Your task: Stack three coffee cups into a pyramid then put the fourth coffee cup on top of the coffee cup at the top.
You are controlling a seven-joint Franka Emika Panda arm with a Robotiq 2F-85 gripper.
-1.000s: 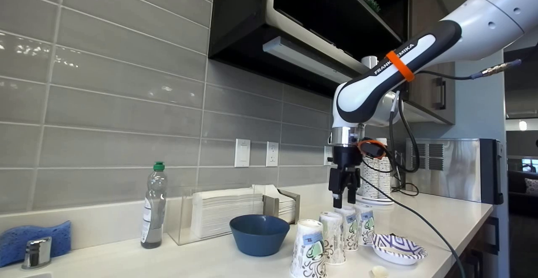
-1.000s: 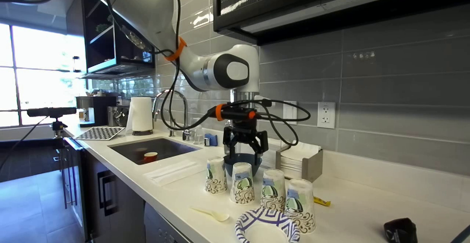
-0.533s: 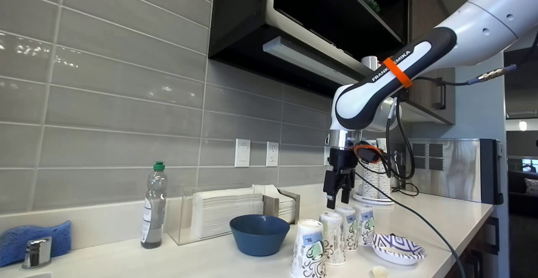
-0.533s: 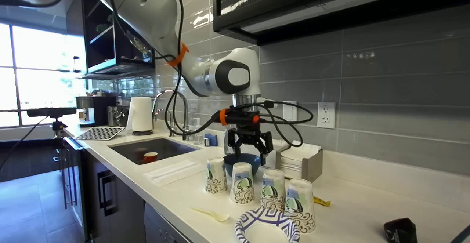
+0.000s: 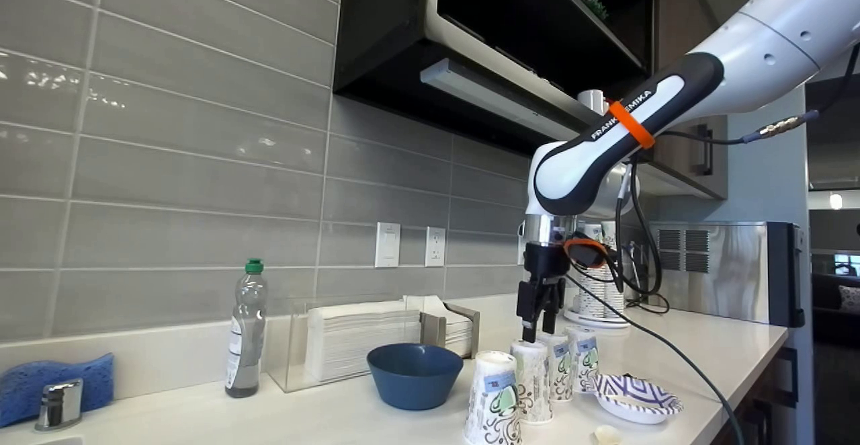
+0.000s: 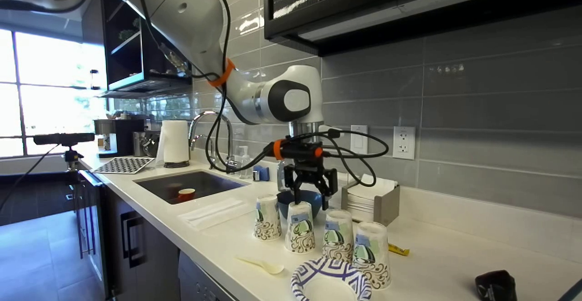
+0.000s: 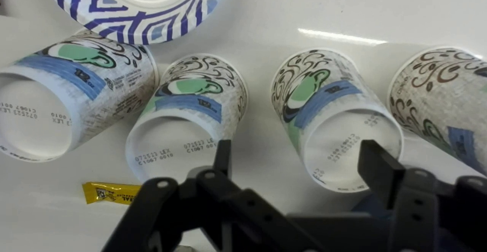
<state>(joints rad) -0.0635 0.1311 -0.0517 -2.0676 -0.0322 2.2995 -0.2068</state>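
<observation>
Four paper coffee cups [image 6: 300,228] stand mouth-down in a row on the table [image 6: 454,251], presumably so their flat bases can carry the next tier. Over the middle two, the gripper [image 7: 298,158] holds nothing, jaws spread, likely to straddle one cup.

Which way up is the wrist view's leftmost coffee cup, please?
Upside down: this coffee cup shows its closed base uppermost, wider end down.

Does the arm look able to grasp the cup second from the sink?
Probably, after a sideways shift: nothing sits on that cup and the gripper is open, but one of its fingers overlaps it in the wrist view.
</observation>
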